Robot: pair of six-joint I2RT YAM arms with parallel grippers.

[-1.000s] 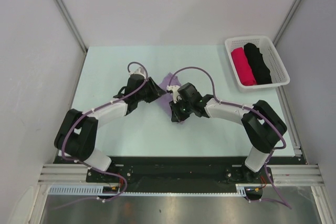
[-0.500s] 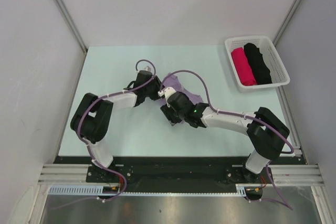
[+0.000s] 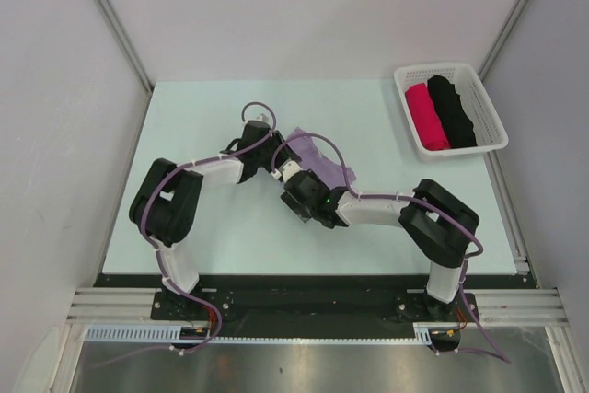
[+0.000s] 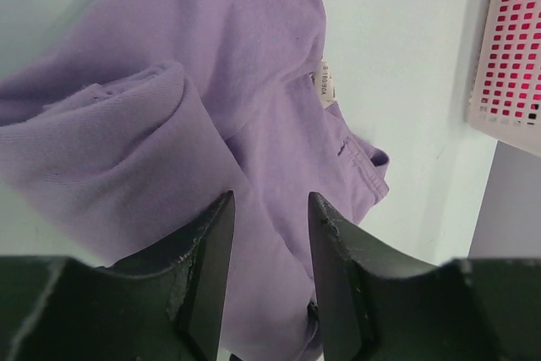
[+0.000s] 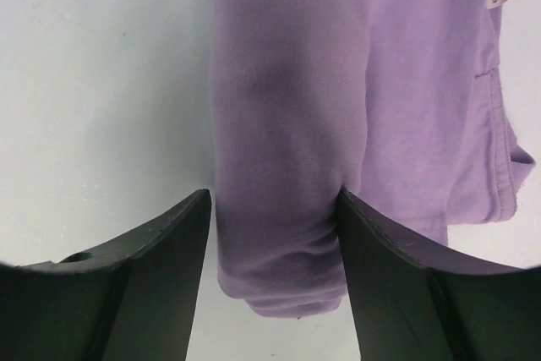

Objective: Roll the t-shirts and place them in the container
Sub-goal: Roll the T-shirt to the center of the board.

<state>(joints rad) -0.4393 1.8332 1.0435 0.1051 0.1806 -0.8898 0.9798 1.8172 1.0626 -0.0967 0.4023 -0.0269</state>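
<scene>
pale green table [image 3: 202, 108] carries the work. the lavender t-shirt [image 3: 308, 146] lies near its centre, between my two arms, partly rolled, with its collar end flat towards the far right. the white basket [image 3: 451, 69] at the far right corner holds a pink roll [image 3: 426, 117] and a black roll [image 3: 453, 109].

the rolled section [image 5: 283, 166] sits between the jaws of my right gripper [image 5: 273, 194], which stand wide, one on each side of it. i cannot tell whether the pads press the cloth. my left gripper [image 4: 269, 200] hovers over the flat cloth just beside the roll, jaws parted to a moderate gap, holding nothing.

hazards, as i judge them:
- with neither gripper clamped, the thin cloth may spring back and loosen the roll.
- uneven advance by the two arms would skew the roll into a cone.
- a fingertip may snag the collar and drag the flat part sideways.
- the grippers work close together, so contact between them is possible.

a small white neck label [image 4: 324, 84] carries dark print, too small to read reliably.
</scene>
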